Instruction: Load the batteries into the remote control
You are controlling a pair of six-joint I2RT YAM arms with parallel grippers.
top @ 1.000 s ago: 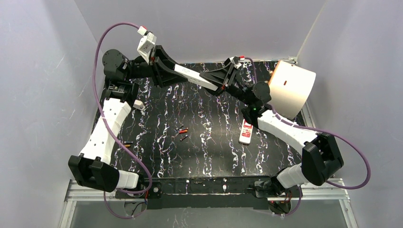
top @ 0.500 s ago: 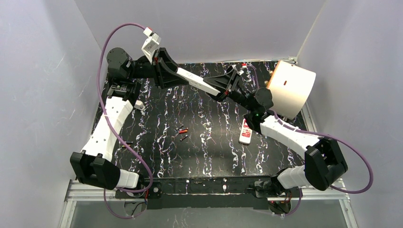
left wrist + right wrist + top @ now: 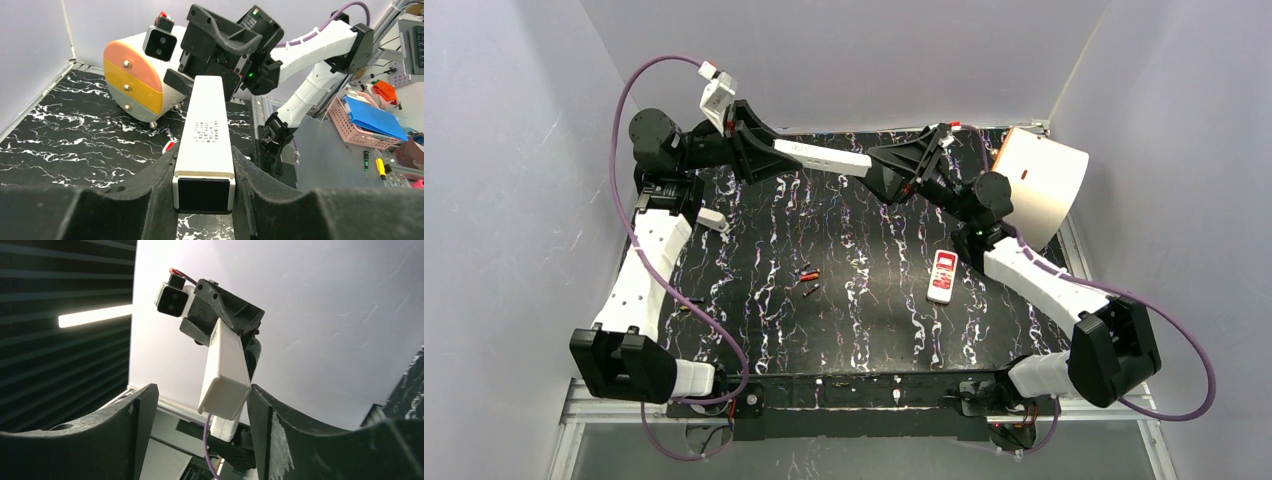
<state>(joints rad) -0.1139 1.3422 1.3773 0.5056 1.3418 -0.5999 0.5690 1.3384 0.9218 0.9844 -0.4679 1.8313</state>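
Observation:
A long white remote control (image 3: 821,157) hangs in the air over the back of the table. My left gripper (image 3: 776,151) is shut on its near end (image 3: 204,150), with both fingers (image 3: 150,190) pressed to its sides. My right gripper (image 3: 879,166) stands open around the far end (image 3: 225,375), leaving a wide gap on one side. The batteries (image 3: 808,274) lie in a small cluster on the black marbled table (image 3: 864,320), one a little apart (image 3: 811,291). No battery is in either gripper.
A second remote, red and white (image 3: 941,276), lies right of centre. A small white oblong piece (image 3: 713,218) sits by the left arm. A white drum with an orange face (image 3: 1039,185) stands at the back right corner. Grey walls close three sides.
The right gripper's jaws have opened off the remote's far end. Both arms have shifted slightly, and the remote slants less in the top view.

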